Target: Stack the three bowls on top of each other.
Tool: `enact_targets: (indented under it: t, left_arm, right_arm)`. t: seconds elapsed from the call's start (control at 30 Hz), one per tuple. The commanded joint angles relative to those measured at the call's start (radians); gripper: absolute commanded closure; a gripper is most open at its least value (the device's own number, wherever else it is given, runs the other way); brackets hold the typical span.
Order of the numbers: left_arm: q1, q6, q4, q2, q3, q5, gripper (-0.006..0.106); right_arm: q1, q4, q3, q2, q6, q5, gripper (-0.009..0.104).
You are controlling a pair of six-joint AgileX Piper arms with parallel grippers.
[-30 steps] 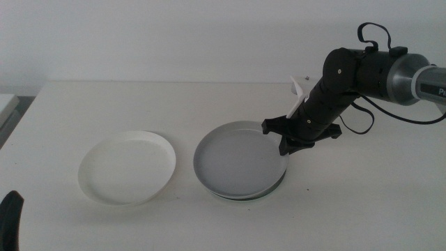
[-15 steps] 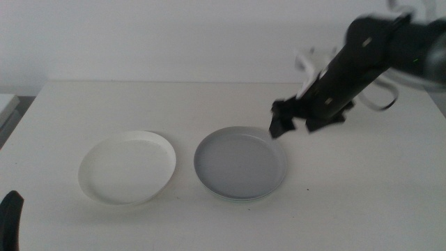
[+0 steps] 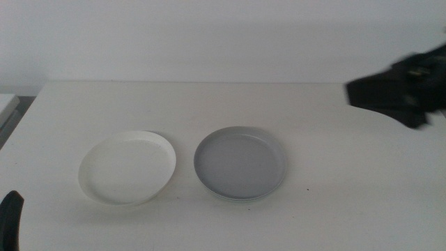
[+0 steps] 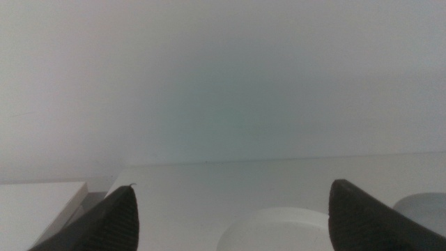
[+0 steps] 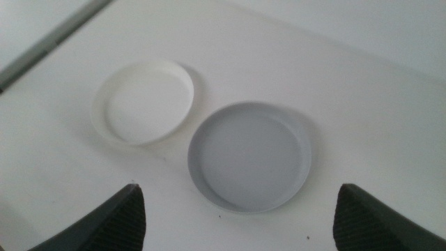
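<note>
Bare table [image 3: 327, 209] all round my reach, white bowl [image 3: 127, 167] left of centre, grey bowl [image 3: 240, 163] just beside it, narrow gap between.

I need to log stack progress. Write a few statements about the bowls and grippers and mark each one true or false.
1. The grey bowl sits in another bowl, whose pale rim shows beneath it. True.
2. The white bowl lies on top of the grey bowl. False: it sits alone on the table, beside the grey one.
3. The right gripper is shut on the grey bowl. False: its jaws are open and hold nothing, above the bowls.
4. The left gripper is open. True.
</note>
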Motion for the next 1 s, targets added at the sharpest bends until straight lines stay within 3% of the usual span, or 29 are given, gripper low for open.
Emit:
enact_targets:
  t: [0.0,0.7,0.97]
  left_arm:
    - [0.0,-0.004,-0.002,-0.003,0.001,-0.013,0.007]
    - [0.0,-0.004,-0.005,0.023,-0.028,0.044,0.007]
    - [0.0,-0.015,-0.036,0.588,-0.607,0.717,0.007]
  right_arm:
    - [0.0,0.005,0.045,-0.103,-0.021,-0.031,0.008]
    - [0.0,0.032,0.048,-0.205,-0.04,-0.045,0.008]
    - [0.0,0.032,0.048,-0.203,-0.04,-0.045,0.008]
